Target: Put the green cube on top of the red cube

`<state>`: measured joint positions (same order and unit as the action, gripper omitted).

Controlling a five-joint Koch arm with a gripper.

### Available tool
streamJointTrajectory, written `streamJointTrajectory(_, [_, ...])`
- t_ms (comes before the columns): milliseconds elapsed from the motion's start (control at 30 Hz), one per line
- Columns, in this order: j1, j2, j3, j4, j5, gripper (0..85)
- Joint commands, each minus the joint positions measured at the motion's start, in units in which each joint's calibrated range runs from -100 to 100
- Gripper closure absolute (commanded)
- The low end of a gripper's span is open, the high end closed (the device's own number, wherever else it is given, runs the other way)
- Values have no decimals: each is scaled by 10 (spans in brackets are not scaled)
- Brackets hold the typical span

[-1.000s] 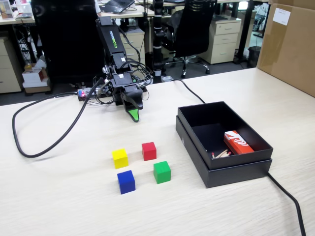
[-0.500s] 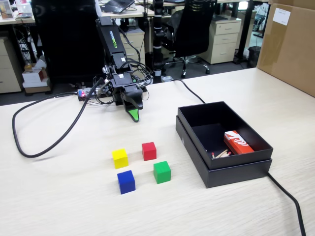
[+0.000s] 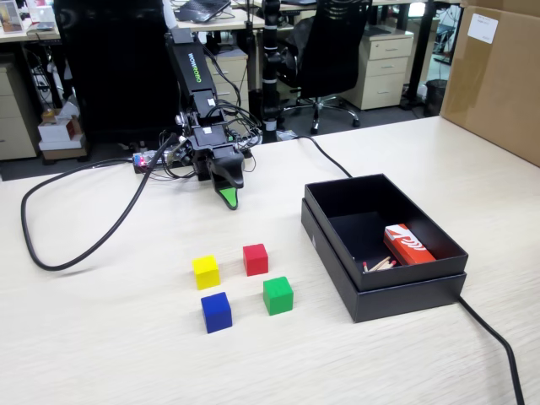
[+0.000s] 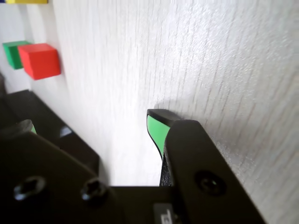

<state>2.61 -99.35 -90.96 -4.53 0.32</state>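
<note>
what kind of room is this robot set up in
Most likely an office or lab workspace. Behind the light wood table stand a black swivel office chair and beige drawer cabinets, and a large cardboard box sits at the right edge of the fixed view.

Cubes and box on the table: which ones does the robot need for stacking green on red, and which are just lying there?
Needed:
green cube
red cube
gripper, away from both cubes

Just lying about:
yellow cube
blue cube
black box
red-orange carton inside the box
black cable
</note>
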Motion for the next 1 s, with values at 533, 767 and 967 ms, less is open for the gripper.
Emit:
streamJointTrajectory(533, [-10, 231, 526, -378, 10, 380])
streamJointTrajectory(767, [-15, 456, 796, -458, 16, 380])
streamJointTrajectory(967, [-19, 659, 1009, -482, 17, 380])
